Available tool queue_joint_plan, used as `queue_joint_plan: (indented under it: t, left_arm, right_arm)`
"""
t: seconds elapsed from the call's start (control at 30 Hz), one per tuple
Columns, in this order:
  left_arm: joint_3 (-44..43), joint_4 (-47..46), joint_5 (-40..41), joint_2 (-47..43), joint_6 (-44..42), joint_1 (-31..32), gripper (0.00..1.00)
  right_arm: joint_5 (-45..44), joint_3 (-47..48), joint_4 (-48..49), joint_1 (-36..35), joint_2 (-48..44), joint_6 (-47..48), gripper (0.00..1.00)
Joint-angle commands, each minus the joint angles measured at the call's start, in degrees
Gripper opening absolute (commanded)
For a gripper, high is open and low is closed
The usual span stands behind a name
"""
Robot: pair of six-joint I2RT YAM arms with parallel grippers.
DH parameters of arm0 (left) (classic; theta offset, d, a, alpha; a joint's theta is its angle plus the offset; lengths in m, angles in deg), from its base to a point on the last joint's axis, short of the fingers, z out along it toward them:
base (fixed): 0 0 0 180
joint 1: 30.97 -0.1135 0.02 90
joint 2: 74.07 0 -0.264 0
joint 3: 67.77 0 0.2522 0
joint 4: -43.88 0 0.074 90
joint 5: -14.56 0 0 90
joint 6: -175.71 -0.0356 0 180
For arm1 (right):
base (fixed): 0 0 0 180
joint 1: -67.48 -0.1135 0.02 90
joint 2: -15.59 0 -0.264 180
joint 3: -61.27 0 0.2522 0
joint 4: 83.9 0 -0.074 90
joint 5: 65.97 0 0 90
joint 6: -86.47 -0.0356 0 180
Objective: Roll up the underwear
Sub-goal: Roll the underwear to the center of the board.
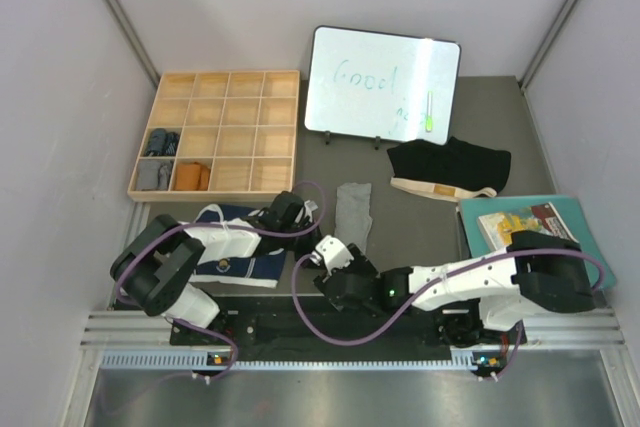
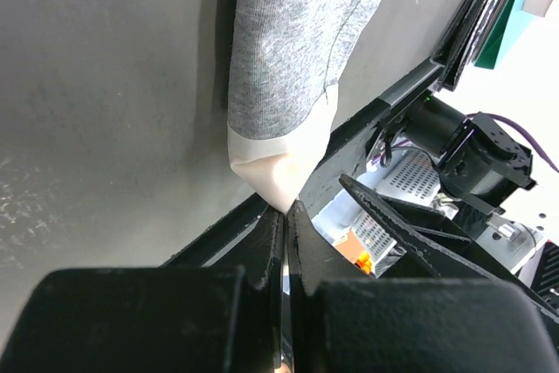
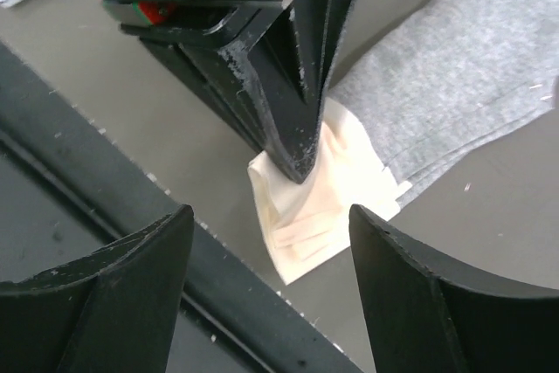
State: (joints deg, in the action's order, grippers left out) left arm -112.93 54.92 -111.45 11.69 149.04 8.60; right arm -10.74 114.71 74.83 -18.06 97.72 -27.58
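At the worktop's [image 1: 420, 232] near edge, the left fingers [image 2: 253, 235] are pinched flat on the cream waistband [image 3: 307, 209] of the grey briefs [image 2: 288, 32], which stretch away as a narrow strip. The right fingers [image 3: 131, 279] stand wide apart just beside that waistband, holding nothing. Navy briefs [image 1: 238, 267] lie partly under the left arm [image 1: 215, 234]. Farther off, black briefs [image 1: 450, 165] lie before the whiteboard [image 1: 380, 82], with a wooden tray [image 1: 214, 194] far left.

blocked: left jaws clamped on cream waistband [image 3: 306, 207] | free: table [image 1: 410, 222] right of grey briefs [image 1: 354, 209]
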Motion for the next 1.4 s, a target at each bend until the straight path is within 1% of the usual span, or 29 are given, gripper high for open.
queue_joint_plan:
  t: [0.0,0.17,0.27,0.3,0.33,0.4,0.47,0.57,0.6,0.63,0.7,0.73,0.77,0.83,0.87,0.9,1.0,1.03,1.13,1.17,1.23,1.3,1.37]
  left_arm:
    - [-1.4,-1.1,-2.0,-0.3,0.6,-0.9,0.0]
    - [-1.2,-1.1,-2.6,-0.7,0.9,-1.3,0.0]
    - [-0.9,-1.0,-2.8,-0.9,0.8,-1.7,0.0]
    - [-0.7,-1.1,-2.9,-0.9,0.9,-1.7,0.0]
    - [-0.6,-1.7,-3.0,-0.9,1.1,-1.8,0.0]
    - [-0.4,-1.8,-3.1,-0.9,1.0,-1.8,0.0]
    - [-0.3,-1.6,-2.9,-0.9,-0.1,-1.9,0.0]
    - [0.7,-3.0,-2.9,-1.6,-0.8,-2.7,0.0]
    - [1.0,-3.3,-2.8,-2.4,-0.8,-2.9,0.0]
    - [1.4,-3.3,-2.5,-2.9,-1.2,-3.2,0.1]
    - [1.8,-2.8,-0.9,-4.7,-1.9,-3.6,0.22]
    - [2.2,-2.5,-0.3,-5.4,-2.9,-3.7,0.26]
    - [2.5,-1.9,0.9,-6.4,-3.4,-4.1,0.35]
    - [4.3,-0.4,4.8,-10.0,-4.9,-4.2,0.41]
    - [5.2,0.0,5.9,-11.3,-5.1,-4.3,0.47]
    - [5.9,0.5,8.3,-13.7,-5.8,-4.5,0.49]
    - [7.8,2.3,11.7,-18.1,-8.2,-4.7,0.52]
    - [7.8,4.5,14.0,-18.9,-8.9,-4.7,0.52]
    - [8.5,6.4,18.4,-22.3,-11.6,-4.7,0.51]
    - [8.9,6.4,19.2,-24.0,-12.1,-4.7,0.5]
    - [10.0,6.6,21.7,-25.6,-13.0,-4.7,0.48]
    - [12.0,5.5,21.9,-28.4,-13.2,-4.7,0.45]
    - [13.5,2.0,21.0,-30.8,-13.6,-4.6,0.43]
  right_arm:
    - [-7.5,3.6,-0.8,-1.1,2.8,-1.3,0.72]
    - [-9.1,4.5,-1.1,-1.2,6.7,-1.3,0.7]
    - [-10.8,5.5,-2.2,-1.2,8.8,-1.5,0.61]
    - [-11.5,5.5,-2.0,-1.2,9.2,-1.4,0.5]
    - [-11.6,5.3,-1.6,-1.3,9.5,-1.3,0.45]
    - [-12.1,5.0,-0.6,-1.2,9.8,0.1,0.38]
    - [-12.3,5.2,-0.1,-1.2,10.0,2.1,0.35]
    - [-11.6,4.9,1.0,-1.2,9.6,5.1,0.23]
    - [-11.4,4.5,1.2,-1.1,9.5,5.5,0.08]
    - [-11.0,4.4,1.9,-1.0,9.2,6.2,0.02]
    - [-8.6,4.3,1.7,-0.4,8.8,7.8,0.0]
    - [-7.5,4.4,1.7,-0.2,8.4,8.3,0.0]
    - [-5.8,4.4,1.3,0.5,8.1,9.0,0.0]
    - [-3.5,4.7,0.5,1.7,7.3,9.5,0.0]
    - [-0.9,4.7,0.0,2.7,6.1,10.1,0.0]
    - [0.5,4.8,-0.1,3.4,5.5,10.3,0.0]
    - [7.5,5.5,-0.9,6.5,3.4,11.7,0.0]
    - [9.3,5.8,-1.3,7.4,3.0,12.3,0.0]
    - [15.4,8.0,-3.7,10.9,2.7,13.7,0.0]
    - [18.6,8.9,-4.3,11.8,2.8,14.1,0.0]
    - [21.9,9.8,-5.6,14.6,3.2,14.6,0.0]
    - [26.0,11.0,-6.9,17.2,4.0,14.9,0.0]
    - [30.9,12.3,-7.4,19.3,4.6,15.4,0.0]
